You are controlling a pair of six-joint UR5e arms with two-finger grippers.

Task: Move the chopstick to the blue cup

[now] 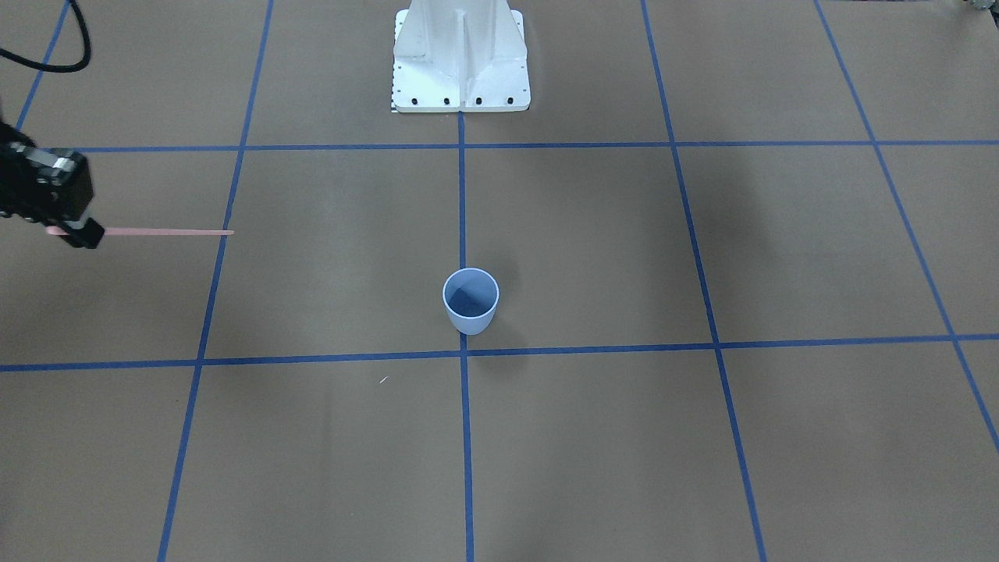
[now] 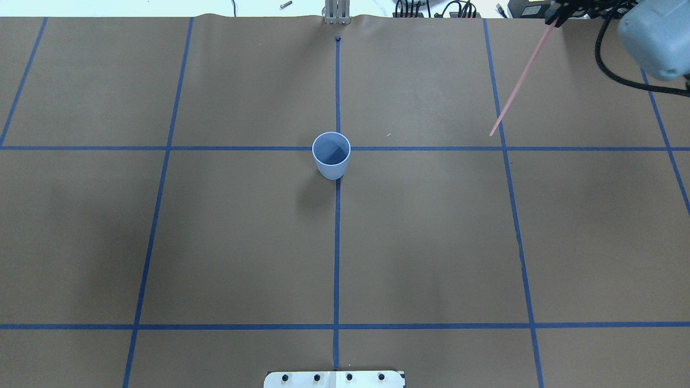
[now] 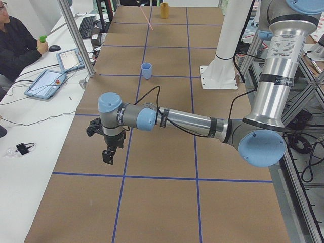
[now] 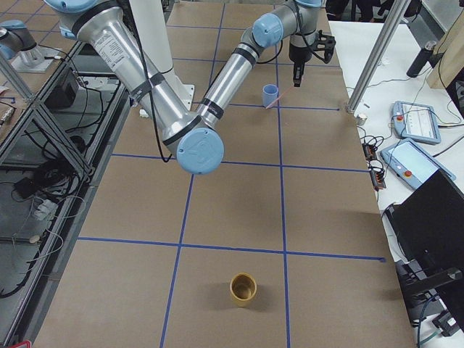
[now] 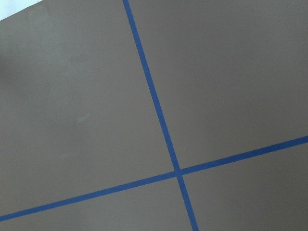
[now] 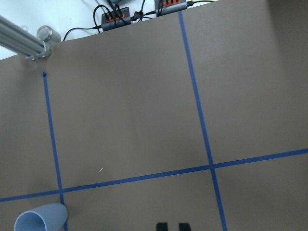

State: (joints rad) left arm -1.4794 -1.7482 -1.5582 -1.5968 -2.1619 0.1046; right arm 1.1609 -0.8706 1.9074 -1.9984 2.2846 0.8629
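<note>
The blue cup point(image 1: 471, 300) stands upright on the brown table by the centre tape line, also seen from overhead as the cup point(image 2: 331, 155). My right gripper point(image 1: 84, 232) is shut on one end of the pale pink chopstick point(image 1: 168, 232), which is held off the table and points toward the cup, well to its side. Overhead, the chopstick point(image 2: 522, 80) slants down from the right gripper point(image 2: 556, 20) at the far right corner. The right wrist view shows the cup point(image 6: 41, 217) at bottom left. My left gripper point(image 3: 108, 157) hangs over bare table far from the cup; it is open.
A yellow-brown cup point(image 4: 243, 289) stands at the table's right end. The white robot base point(image 1: 460, 62) sits at the table's robot-side edge. A metal post point(image 4: 377, 58) and tablets point(image 4: 413, 119) stand on the operators' side, where a person point(image 3: 15, 45) sits. A tiny whitish fleck point(image 1: 383, 379) lies near the cup.
</note>
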